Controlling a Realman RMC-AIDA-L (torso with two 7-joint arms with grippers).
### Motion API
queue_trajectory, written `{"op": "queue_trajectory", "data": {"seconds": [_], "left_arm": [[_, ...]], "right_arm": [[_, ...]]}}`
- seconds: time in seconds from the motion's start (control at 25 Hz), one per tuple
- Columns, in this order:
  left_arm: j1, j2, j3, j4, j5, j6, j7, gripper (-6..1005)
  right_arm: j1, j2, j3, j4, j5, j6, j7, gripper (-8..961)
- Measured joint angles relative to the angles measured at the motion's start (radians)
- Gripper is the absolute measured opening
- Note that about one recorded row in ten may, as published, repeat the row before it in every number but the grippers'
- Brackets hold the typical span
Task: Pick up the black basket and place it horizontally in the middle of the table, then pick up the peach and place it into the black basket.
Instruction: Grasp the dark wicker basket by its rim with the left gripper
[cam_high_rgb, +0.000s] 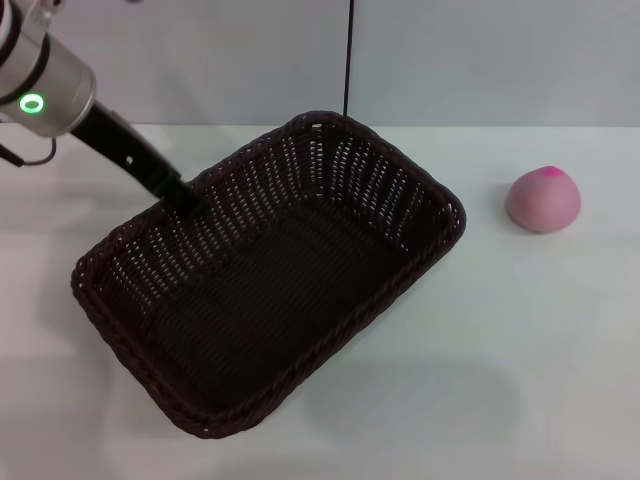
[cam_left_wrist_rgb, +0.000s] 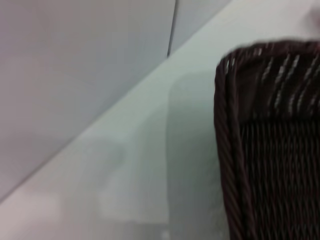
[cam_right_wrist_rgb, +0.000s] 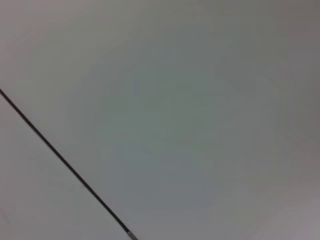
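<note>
The black basket (cam_high_rgb: 335, 165) lies diagonally across the middle of the white table (cam_high_rgb: 530, 330) in the head view, empty. My left gripper (cam_high_rgb: 184, 193) reaches down from the upper left to the basket's far left rim, open. A soft shadow lies on the table off the basket's near right side. The left wrist view shows a corner of the basket (cam_left_wrist_rgb: 272, 165) close up, with its braided rim. The peach (cam_high_rgb: 543, 199), pale pink with a magenta spot, sits on the table to the right of the basket, apart from it. My right gripper is out of view.
A grey wall with a dark vertical seam (cam_high_rgb: 349, 60) stands behind the table. The right wrist view shows only a plain grey surface with a dark line (cam_right_wrist_rgb: 60, 157).
</note>
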Motion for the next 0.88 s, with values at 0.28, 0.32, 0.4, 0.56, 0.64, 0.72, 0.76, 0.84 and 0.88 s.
{"op": "queue_trajectory", "data": {"seconds": [0.28,0.32,0.4,0.56,0.64,0.72,0.76,0.84,0.88], "left_arm": [[0.001,-0.001,0.017,-0.04,0.041,0.002,0.0,804],[0.001,-0.001,0.017,-0.04,0.041,0.002,0.0,803],[0.001,-0.001,0.017,-0.04,0.041,0.002,0.0,803],[0.002,-0.003,0.053,-0.049,0.045,-0.005,-0.014,783],[0.004,-0.003,0.06,-0.043,0.045,-0.008,-0.018,743],[0.004,-0.003,0.06,-0.043,0.045,-0.008,-0.018,704],[0.005,-0.003,0.061,-0.041,0.045,-0.009,-0.019,685],[0.005,-0.003,0.061,-0.041,0.045,-0.009,-0.019,599],[0.006,-0.004,0.063,-0.047,0.046,-0.013,-0.019,556]], "right_arm": [[-0.001,0.0,-0.007,0.0,0.0,0.015,0.0,553],[0.0,0.0,-0.007,0.001,0.0,0.017,0.0,553],[0.001,0.001,-0.008,0.002,0.0,0.02,0.0,553],[0.001,0.001,-0.009,0.003,0.0,0.03,0.0,553],[-0.001,0.002,-0.009,0.003,0.0,0.038,0.0,553],[-0.001,0.002,-0.007,0.003,0.0,0.042,0.0,553],[-0.002,0.002,-0.006,0.003,0.0,0.042,0.0,553],[-0.004,0.002,-0.004,0.003,0.0,0.043,0.0,554],[-0.004,0.002,-0.004,0.003,0.0,0.043,0.0,554]]}}
